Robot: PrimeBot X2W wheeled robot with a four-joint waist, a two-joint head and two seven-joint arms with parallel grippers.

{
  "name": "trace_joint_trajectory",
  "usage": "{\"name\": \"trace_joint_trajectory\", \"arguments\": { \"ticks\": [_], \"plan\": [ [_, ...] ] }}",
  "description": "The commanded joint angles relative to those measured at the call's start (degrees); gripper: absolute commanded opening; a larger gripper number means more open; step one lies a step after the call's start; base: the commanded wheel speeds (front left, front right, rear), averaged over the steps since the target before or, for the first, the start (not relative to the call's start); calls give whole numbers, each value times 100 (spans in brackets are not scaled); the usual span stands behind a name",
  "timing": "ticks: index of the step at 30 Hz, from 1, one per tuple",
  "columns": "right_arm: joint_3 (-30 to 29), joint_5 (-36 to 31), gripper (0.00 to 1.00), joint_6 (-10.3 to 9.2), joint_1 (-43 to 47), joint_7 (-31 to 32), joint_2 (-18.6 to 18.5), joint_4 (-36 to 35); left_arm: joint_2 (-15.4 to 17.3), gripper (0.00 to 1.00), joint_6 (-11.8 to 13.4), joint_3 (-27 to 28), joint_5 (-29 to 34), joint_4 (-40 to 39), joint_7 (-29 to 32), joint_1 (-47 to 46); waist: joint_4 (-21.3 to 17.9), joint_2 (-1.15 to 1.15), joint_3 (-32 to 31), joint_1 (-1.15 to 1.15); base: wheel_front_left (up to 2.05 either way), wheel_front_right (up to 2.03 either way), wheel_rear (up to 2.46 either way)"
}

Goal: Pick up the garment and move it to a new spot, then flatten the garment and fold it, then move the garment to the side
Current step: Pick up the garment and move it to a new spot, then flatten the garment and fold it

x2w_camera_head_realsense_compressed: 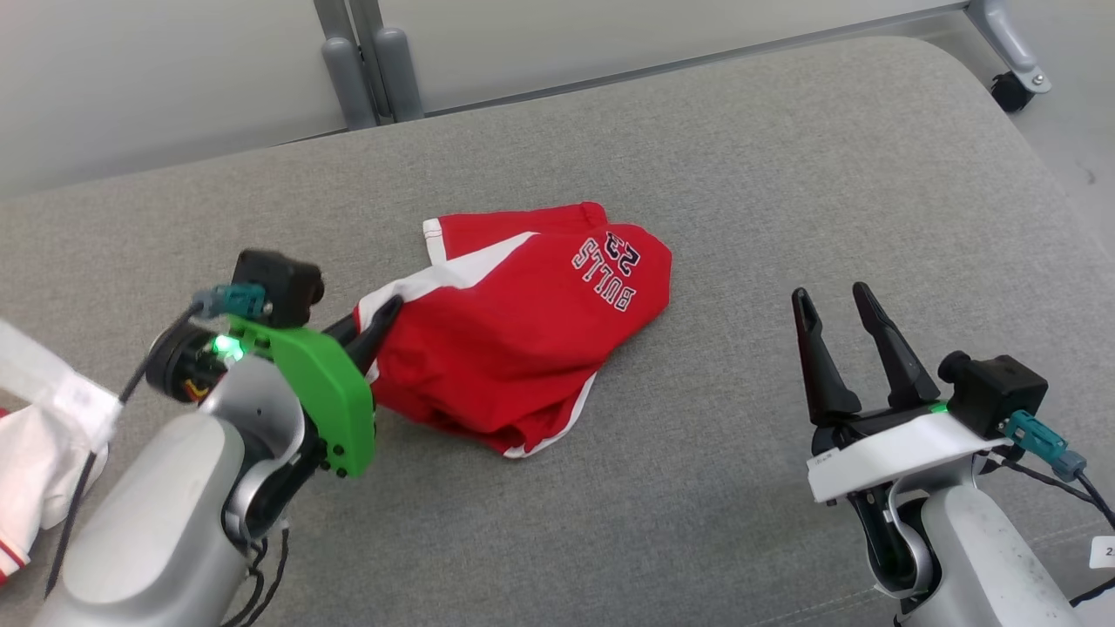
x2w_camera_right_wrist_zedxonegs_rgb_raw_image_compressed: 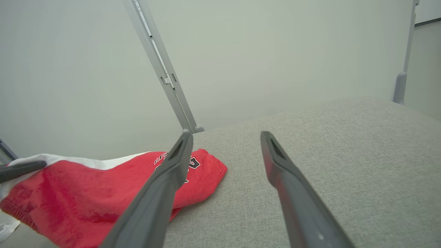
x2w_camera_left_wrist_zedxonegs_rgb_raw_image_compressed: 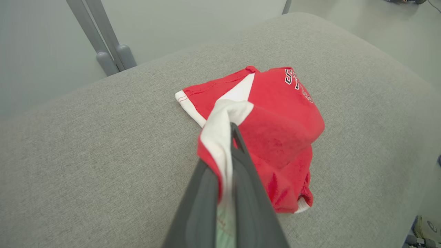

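Pinching garment, left gripper

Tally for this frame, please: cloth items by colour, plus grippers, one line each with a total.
Red cloth: 1, the red shorts on the grey cushion
White cloth: 1, the white cloth at the head view's left edge
Grippers: 2, the left gripper shut on the shorts, the right gripper open and holding nothing
Total: 4
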Motion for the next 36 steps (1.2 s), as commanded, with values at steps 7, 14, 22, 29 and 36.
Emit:
{"name": "trace_joint_trajectory", "arguments": {
  "ticks": [7,14,22,29,36],
  "plan": [
    [134,18,100,0,-8,-18,-118,105,-401,100,73,-106,492,1178,-1628,503,174,0,-120,0,0,0,0],
    [222,40,100,0,131,-18,-187,180,-528,100,281,119,482,1560,-2575,785,307,0,-393,0,0,0,0],
    [141,53,100,0,383,-18,-168,93,-388,100,1242,814,533,654,-3330,1595,389,0,-635,0,0,0,0],
    [-77,48,100,0,625,-18,-99,-127,-624,100,1736,1440,883,-596,-3420,2587,457,0,-609,0,0,0,0],
    [-167,32,100,0,598,-18,-145,-177,-837,100,1582,1681,1172,-790,-3423,2898,485,0,-513,0,0,0,0]
  ]
}}
